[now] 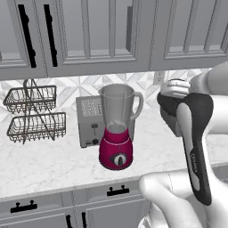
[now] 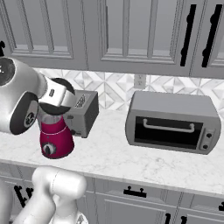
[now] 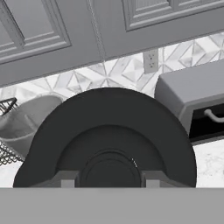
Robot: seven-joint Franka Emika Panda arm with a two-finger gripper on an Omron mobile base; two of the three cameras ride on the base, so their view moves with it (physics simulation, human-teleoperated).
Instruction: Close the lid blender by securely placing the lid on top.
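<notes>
Blender [image 1: 117, 129] at the centre of the left base view: a clear grey-tinted jar with a side handle, standing upright on a magenta base with a dark round knob, on the marble counter [image 1: 49, 162]. Its mouth is uncovered. Directly behind it and to the left stands a grey toaster [image 1: 89, 120]; further left in the frame hangs a two-tier wire basket rack [image 1: 33, 113] against the patterned backsplash.

In the hand view, my claw [image 3: 109, 177] is pinched on the lid [image 3: 109, 131], a black domed disc that takes up the middle of the frame; my two dark fingertips [image 3: 63, 178] press against the round knob at its middle from either side. The jar's rim appears at the left edge of that view, partly behind the lid, so the lid is held in the air apart from the blender, not seated on it.

In the right base view, my arm crosses the left side of the frame and covers the jar; the magenta base shows beneath it. A grey toaster oven [image 2: 173, 121] sits on the counter at centre right, well apart from the blender, below a wall outlet [image 2: 140, 81].
</notes>
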